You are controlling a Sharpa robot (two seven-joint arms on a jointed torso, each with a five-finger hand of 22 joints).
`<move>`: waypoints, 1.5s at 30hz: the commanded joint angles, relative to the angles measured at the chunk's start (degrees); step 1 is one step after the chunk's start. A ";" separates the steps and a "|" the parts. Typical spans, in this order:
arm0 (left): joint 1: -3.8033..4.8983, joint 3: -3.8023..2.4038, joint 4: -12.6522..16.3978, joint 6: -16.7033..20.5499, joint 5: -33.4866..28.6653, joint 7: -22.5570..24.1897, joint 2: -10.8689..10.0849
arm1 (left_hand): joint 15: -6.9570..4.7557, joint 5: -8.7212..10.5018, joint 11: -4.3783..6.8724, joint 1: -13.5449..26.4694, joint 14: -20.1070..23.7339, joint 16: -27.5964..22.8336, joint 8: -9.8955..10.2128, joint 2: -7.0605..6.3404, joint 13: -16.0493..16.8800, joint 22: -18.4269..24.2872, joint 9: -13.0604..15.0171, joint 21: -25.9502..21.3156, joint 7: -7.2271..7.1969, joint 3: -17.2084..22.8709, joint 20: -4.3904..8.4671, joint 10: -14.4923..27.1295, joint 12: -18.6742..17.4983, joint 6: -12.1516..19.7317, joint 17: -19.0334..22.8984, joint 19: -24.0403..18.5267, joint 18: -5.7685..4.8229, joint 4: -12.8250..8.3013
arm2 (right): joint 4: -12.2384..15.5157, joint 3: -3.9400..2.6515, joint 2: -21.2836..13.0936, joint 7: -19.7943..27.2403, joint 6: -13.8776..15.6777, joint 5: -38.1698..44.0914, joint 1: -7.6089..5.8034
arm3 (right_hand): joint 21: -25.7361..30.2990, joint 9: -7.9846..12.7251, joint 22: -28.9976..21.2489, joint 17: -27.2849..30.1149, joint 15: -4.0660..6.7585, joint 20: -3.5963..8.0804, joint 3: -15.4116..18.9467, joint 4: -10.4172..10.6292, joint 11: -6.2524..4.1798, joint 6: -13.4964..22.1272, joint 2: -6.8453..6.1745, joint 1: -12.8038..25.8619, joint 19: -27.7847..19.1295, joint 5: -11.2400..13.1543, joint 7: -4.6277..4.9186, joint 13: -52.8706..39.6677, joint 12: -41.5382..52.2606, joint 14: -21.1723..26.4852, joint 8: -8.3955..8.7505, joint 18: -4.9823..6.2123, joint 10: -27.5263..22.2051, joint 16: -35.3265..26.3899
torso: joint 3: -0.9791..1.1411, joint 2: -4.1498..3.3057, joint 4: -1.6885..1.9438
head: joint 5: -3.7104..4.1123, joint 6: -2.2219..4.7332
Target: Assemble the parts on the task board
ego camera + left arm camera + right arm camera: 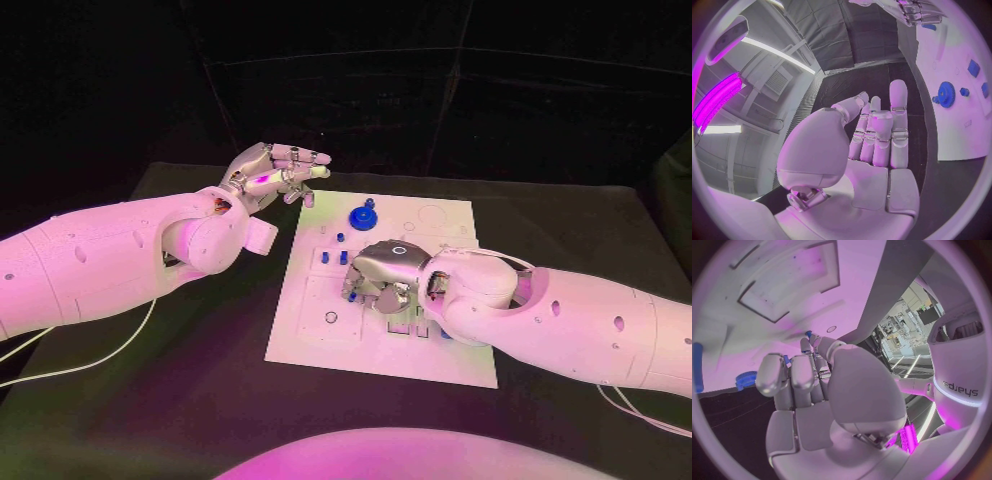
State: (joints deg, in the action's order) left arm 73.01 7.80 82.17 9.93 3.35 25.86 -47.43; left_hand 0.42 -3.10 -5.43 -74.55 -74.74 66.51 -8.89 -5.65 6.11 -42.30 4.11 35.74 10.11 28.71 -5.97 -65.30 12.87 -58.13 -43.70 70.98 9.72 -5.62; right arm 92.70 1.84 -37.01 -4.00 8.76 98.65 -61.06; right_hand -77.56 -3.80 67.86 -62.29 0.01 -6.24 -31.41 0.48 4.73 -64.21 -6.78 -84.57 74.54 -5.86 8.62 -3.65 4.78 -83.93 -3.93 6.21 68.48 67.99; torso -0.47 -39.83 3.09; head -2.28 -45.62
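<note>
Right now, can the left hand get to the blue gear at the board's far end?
Probably yes: the left hand hovers open beside the task board, with nothing between it and the blue gear; the right hand works nearer the middle.

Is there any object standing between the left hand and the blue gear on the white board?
Nothing visible does. The left hand is raised off the board's far left corner, holding nothing; bare task board separates it from the blue gear. The right hand works nearer the robot.
</note>
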 commanded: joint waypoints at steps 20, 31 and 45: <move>0.07 -0.04 0.12 -1.07 -0.25 -0.46 -0.19 | 0.20 0.04 -0.20 0.00 0.48 -0.42 0.36 0.24 0.08 0.12 -0.09 -0.33 0.07 -0.44 -0.16 0.54 0.45 0.34 0.27 -0.48 0.69 -0.13 | -0.72 0.16 1.03 -3.44 -0.05 4.56 -0.01 | 3.46 0.11 -5.63 3.58 -1.50 -1.25 2.45 -0.26 1.99 4.88 -2.38 5.40 -3.86 -1.21 1.44 0.09 -0.99 -0.36 0.41 0.05 -8.04 -2.08 | -0.01 0.00 0.00 | 0.26 0.12; 0.07 -0.04 0.03 -1.28 -0.25 -0.70 -0.30 | 0.22 0.04 -0.23 0.03 0.52 -0.44 0.37 0.23 0.08 0.14 -0.11 -0.36 0.10 -0.49 -0.18 0.65 0.49 0.41 0.34 -0.49 0.69 -0.13 | 1.15 0.19 -0.61 -1.52 4.48 4.26 0.18 | 3.54 0.06 -5.66 3.79 -1.49 -1.30 2.87 -0.47 1.94 5.11 -2.37 5.56 -3.75 -1.80 1.34 -0.02 -0.50 -0.35 0.33 0.05 -8.12 -2.13 | 0.04 0.03 -0.02 | 0.47 0.28; 0.08 -0.02 0.23 -1.44 -0.24 -0.86 -0.53 | 0.25 0.03 -0.26 0.00 0.64 -0.55 0.39 0.21 0.08 0.17 -0.13 -0.41 0.12 -0.54 -0.21 0.81 0.57 0.53 0.58 -0.51 0.69 -0.20 | 5.92 -0.87 -11.42 -4.32 8.20 -1.09 -2.27 | 8.18 0.04 -12.01 9.74 -1.41 -1.23 9.15 -0.73 1.86 11.75 -2.97 6.45 -6.98 -1.94 0.55 -0.09 0.67 0.91 0.34 1.21 -11.98 -6.81 | -0.01 0.05 -0.13 | 2.77 2.17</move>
State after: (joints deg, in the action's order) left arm 73.01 7.81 82.24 9.30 3.33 24.94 -48.03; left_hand 0.62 -3.10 -5.84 -74.55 -74.54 66.29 -8.88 -5.65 6.14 -42.20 4.03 35.50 10.32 28.55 -6.17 -64.89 13.09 -57.93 -43.17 70.79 9.70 -5.78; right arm 98.39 0.99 -48.11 -6.76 15.15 99.68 -63.08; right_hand -69.60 -3.67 56.16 -52.86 -1.47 -7.43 -22.60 -0.26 6.55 -52.79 -9.71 -78.76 67.89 -7.70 9.27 -3.68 5.25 -83.49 -3.71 6.65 56.79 61.45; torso -0.47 -39.79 2.90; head 0.09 -43.74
